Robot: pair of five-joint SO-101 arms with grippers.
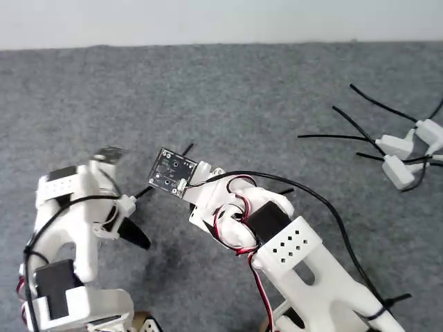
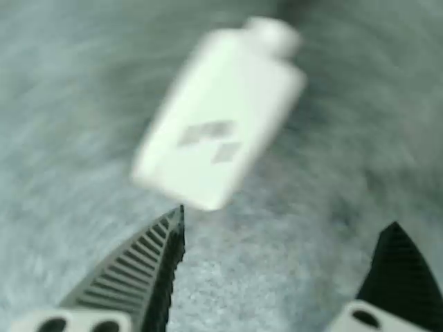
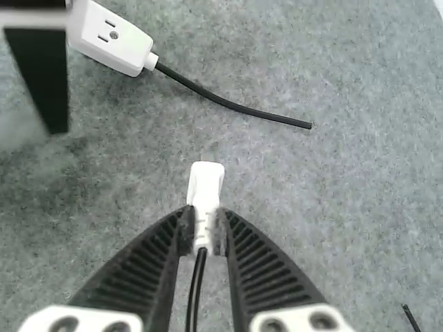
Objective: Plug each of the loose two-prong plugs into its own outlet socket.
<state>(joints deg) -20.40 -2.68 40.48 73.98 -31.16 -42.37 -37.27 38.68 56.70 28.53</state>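
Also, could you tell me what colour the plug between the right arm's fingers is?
White plug on a black cord; clearest in the right wrist view.

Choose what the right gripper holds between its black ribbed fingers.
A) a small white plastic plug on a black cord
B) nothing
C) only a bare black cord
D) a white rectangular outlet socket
A: in the right wrist view the right gripper is shut on the small white plastic plug, while the white rectangular outlet socket lies apart from it on the grey carpet.
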